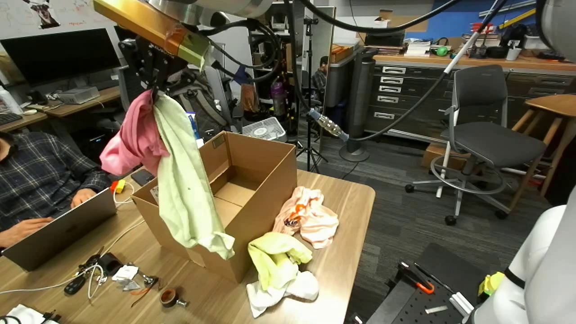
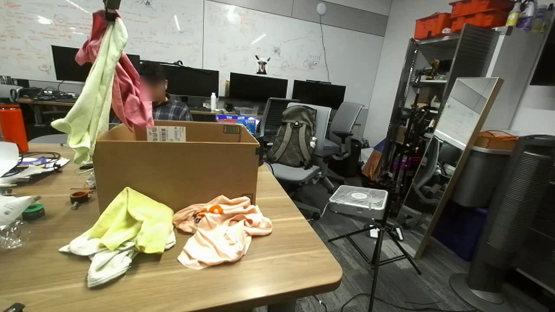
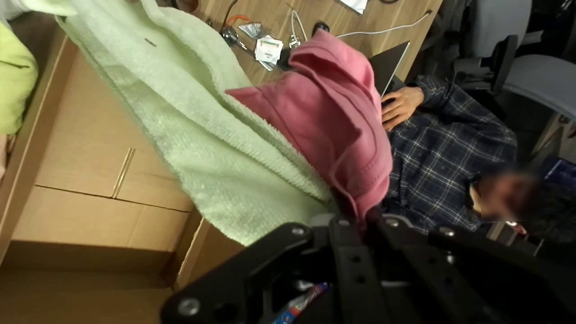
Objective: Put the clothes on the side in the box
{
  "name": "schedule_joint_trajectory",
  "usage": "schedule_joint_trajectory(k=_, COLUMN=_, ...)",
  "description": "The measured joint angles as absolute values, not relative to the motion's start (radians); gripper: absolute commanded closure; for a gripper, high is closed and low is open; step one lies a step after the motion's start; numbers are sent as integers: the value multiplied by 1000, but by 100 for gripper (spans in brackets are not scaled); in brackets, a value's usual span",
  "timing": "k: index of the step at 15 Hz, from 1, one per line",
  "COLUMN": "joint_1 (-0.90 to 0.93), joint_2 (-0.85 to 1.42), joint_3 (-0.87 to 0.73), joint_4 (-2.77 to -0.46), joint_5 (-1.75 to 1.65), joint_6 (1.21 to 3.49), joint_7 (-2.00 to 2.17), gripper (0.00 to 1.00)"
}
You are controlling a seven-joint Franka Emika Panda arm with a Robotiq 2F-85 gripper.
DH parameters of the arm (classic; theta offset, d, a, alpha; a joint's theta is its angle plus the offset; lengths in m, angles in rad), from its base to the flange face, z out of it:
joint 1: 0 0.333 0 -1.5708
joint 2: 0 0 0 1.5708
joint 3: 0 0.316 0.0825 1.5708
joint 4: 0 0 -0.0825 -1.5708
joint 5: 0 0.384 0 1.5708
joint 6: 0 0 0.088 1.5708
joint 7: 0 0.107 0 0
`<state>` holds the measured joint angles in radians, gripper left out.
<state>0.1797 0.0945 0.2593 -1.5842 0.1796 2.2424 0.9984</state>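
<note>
My gripper is shut, high above the table, with a hot pink garment and a long pale green cloth pinched together and dangling. Below stands the large open cardboard box; in the wrist view its wall shows beneath the green cloth. The hanging ends overlap the box's left part in both exterior views; whether they touch it I cannot tell. Outside the box on the table lie a yellow-green garment with white fabric under it, and a peach garment close to the box wall.
A person in a plaid shirt sits at a laptop beside the box. Cables and small parts and a brown roll lie on the table, whose rounded corner is past the peach garment.
</note>
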Motion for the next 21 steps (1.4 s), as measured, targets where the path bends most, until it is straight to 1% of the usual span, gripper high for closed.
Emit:
schedule_joint_trajectory(k=16, joint_1=171, joint_2=265, joint_3=151, joint_4=-1233, joint_5=223, joint_6=2104, joint_7=1124, gripper=96)
schedule_joint_trajectory(k=21, joint_1=167, joint_2=315, joint_3=138, joint_4=-1154, joint_5=226, joint_6=2092, joint_7=1135, gripper=96)
